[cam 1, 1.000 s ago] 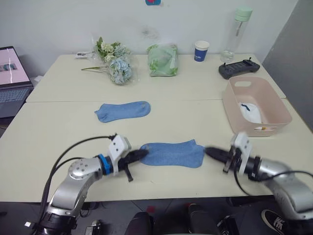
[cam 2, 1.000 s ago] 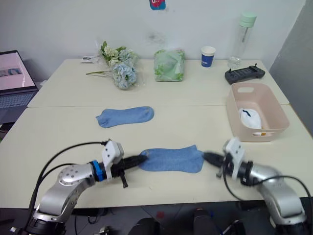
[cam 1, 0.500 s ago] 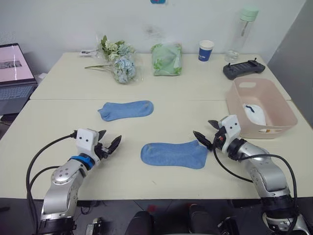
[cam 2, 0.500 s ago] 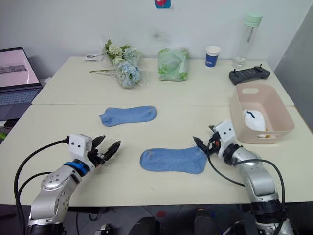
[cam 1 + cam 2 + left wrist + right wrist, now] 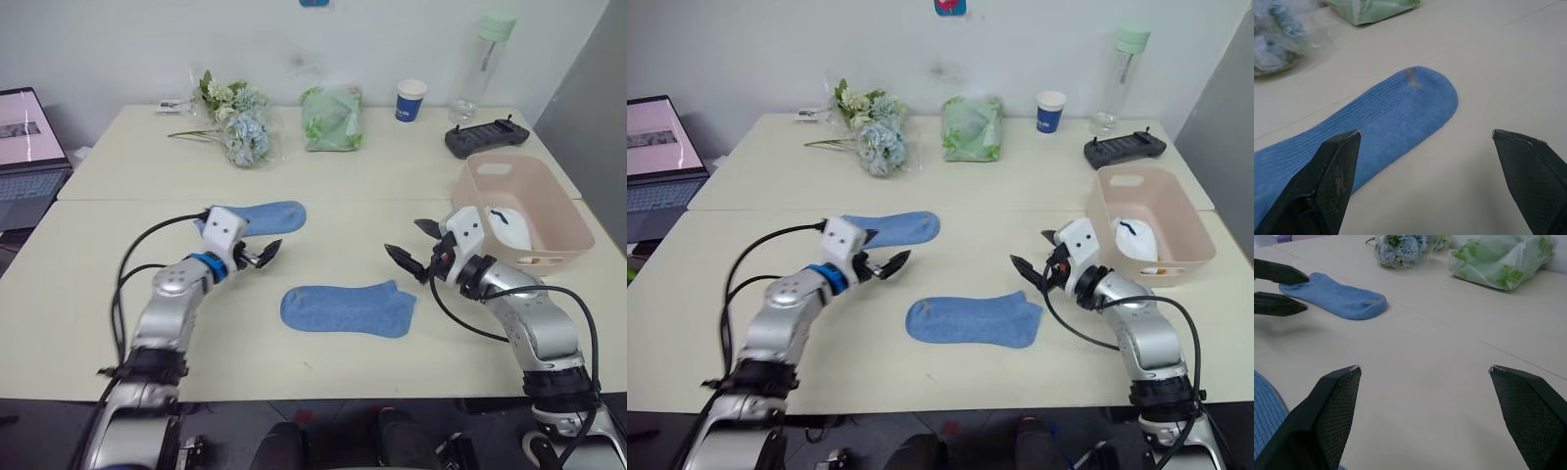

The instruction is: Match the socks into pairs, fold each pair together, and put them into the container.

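Observation:
One light blue sock (image 5: 348,308) lies flat near the table's front edge, free of both grippers. A second light blue sock (image 5: 279,211) lies farther back; my left gripper (image 5: 265,253) is open right at its near edge, hiding its heel end, and the left wrist view has the sock's toe (image 5: 1400,107) between the spread fingers (image 5: 1337,166). My right gripper (image 5: 407,240) is open and empty, above and to the right of the near sock's cuff. The pale pink container (image 5: 563,211) stands at the right with a white sock (image 5: 507,227) inside.
Along the far edge of the table are a bunch of flowers (image 5: 235,127), a green bundle in plastic (image 5: 330,117), a paper cup (image 5: 409,98), a clear bottle (image 5: 485,59) and a black controller (image 5: 487,137). A laptop (image 5: 24,147) sits at far left.
Both grippers opened and left the near blue sock lying flat. The left arm swung back and up to the far sock; the right arm drew back and up off the near sock.

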Robot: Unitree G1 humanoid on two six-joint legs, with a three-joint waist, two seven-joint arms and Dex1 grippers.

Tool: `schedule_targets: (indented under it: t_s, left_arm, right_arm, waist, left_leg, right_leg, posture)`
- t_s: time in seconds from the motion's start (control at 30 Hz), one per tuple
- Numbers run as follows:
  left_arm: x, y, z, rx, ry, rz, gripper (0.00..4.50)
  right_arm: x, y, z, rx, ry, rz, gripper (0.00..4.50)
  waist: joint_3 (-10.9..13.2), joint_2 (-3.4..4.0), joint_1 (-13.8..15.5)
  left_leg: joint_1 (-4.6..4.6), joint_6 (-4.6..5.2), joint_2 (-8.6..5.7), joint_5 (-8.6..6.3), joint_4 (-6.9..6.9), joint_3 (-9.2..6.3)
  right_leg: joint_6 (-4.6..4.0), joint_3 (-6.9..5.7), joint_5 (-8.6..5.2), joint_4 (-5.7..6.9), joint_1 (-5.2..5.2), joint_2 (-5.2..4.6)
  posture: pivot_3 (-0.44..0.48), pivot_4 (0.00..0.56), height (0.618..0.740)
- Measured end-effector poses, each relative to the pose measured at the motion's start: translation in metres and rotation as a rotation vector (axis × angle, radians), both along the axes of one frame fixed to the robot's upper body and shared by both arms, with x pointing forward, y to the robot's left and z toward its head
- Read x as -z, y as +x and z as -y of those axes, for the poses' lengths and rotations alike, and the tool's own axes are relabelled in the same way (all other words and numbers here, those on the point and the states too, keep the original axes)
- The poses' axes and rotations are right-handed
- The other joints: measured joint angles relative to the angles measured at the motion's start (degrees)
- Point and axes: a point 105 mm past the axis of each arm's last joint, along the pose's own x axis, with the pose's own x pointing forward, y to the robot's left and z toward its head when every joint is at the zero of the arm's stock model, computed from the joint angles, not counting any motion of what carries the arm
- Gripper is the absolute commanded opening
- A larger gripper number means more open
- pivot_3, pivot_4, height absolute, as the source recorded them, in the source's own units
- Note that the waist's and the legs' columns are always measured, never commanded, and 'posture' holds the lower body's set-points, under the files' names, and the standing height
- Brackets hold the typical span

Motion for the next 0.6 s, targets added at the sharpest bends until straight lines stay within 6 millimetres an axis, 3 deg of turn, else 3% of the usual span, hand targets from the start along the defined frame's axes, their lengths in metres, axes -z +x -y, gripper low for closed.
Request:
schedule_targets:
  t_s: [0.17,0.27,0.6]
  left_arm:
    - [0.014,0.018,0.005,-0.008,0.050,-0.090,4.47]
    - [0.015,0.026,0.007,-0.014,0.062,-0.110,3.92]
    - [0.017,0.034,0.007,-0.030,0.049,-0.088,0.81]
  right_arm:
    - [-0.001,0.001,0.000,0.006,-0.003,-0.016,4.50]
    - [-0.008,0.002,-0.001,0.009,-0.008,-0.003,4.50]
    - [-0.009,-0.006,-0.007,0.011,-0.001,0.003,4.50]
  waist:
    - [0.0,0.00,-0.4]
    - [0.0,0.00,-0.2]
    - [0.0,-0.01,-0.3]
  left_leg:
    - [0.00,0.01,0.01,0.00,0.00,0.07]
    - [0.00,0.01,0.00,0.00,0.02,0.04]
    - [0.01,0.01,0.01,0.00,0.04,0.03]
  right_leg:
    - [0.00,0.07,0.00,0.08,-0.09,0.00]
    - [0.00,0.05,0.00,0.09,-0.07,0.00]
    - [0.01,0.06,0.01,0.13,-0.08,0.00]
  posture:
    - [0.000,0.150,0.740]
    - [0.000,0.150,0.740]
    - [0.000,0.150,0.740]
